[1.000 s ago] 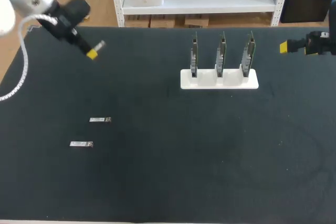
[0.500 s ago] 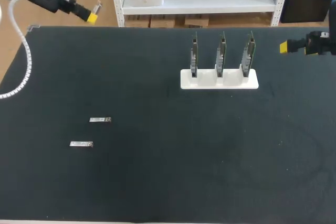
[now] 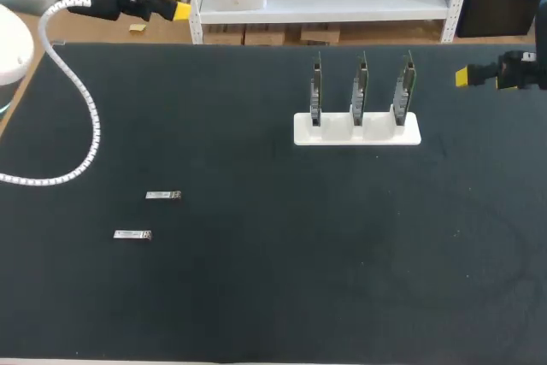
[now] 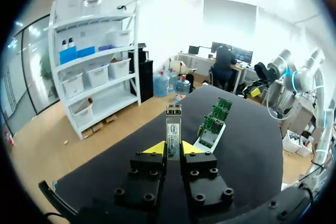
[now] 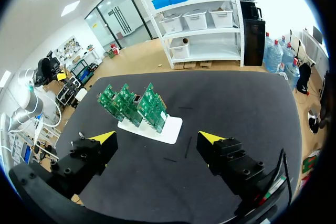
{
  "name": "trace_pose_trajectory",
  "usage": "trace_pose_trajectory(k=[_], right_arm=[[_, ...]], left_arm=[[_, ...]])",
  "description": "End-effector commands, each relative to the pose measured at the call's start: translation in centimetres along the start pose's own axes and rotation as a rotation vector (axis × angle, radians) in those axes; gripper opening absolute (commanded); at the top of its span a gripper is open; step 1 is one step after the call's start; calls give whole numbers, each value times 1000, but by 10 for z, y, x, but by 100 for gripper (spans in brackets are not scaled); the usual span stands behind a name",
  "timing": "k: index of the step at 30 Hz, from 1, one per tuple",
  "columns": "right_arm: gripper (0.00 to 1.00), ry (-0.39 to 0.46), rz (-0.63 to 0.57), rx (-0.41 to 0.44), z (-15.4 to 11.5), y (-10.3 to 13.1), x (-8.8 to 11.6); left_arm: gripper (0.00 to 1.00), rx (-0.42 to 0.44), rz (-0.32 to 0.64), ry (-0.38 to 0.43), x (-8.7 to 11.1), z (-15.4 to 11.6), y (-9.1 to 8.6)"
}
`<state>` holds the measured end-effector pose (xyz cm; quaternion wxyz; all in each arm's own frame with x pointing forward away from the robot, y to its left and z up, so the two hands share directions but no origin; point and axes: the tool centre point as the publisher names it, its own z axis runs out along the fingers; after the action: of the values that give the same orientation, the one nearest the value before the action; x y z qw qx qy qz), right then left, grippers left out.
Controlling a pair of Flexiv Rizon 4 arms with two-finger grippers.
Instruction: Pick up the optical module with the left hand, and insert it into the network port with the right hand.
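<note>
Left tool carries the optical module off the worktop's far left corner; handover not yet made

The left tool [image 4: 170,149] is almost closed, its yellow tips pinching the optical module [image 4: 173,129] at its lower end, so most of it stands free. I judge a knock at handover could tilt or drop it. The right tool [image 5: 157,138] gapes wide and holds nothing at the worktop's [image 3: 273,279] right edge, near the three network cards [image 3: 359,91] in their white holder [image 3: 357,132]

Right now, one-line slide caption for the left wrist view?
Left gripper shut on an optical module that sticks out past its yellow tips, card rack ahead on the black table.
</note>
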<state>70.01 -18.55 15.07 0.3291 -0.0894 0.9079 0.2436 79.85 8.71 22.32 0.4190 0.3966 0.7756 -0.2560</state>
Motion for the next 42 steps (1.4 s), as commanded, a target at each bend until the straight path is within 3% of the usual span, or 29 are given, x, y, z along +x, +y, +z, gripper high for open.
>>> trace_pose_trajectory(k=[1, 13, 33, 42], right_arm=[[100, -1, 1, 4, 0, 1, 0], [100, -1, 1, 4, 0, 1, 0], [100, -1, 1, 4, 0, 1, 0], [100, -1, 1, 4, 0, 1, 0]], left_arm=[[0, 123, 32, -147, -8, 21, 5], [0, 328, 183, -161, -27, 54, -36], [0, 492, 221, -237, -49, 111, -97], [0, 558, 216, -279, -57, 132, -113]])
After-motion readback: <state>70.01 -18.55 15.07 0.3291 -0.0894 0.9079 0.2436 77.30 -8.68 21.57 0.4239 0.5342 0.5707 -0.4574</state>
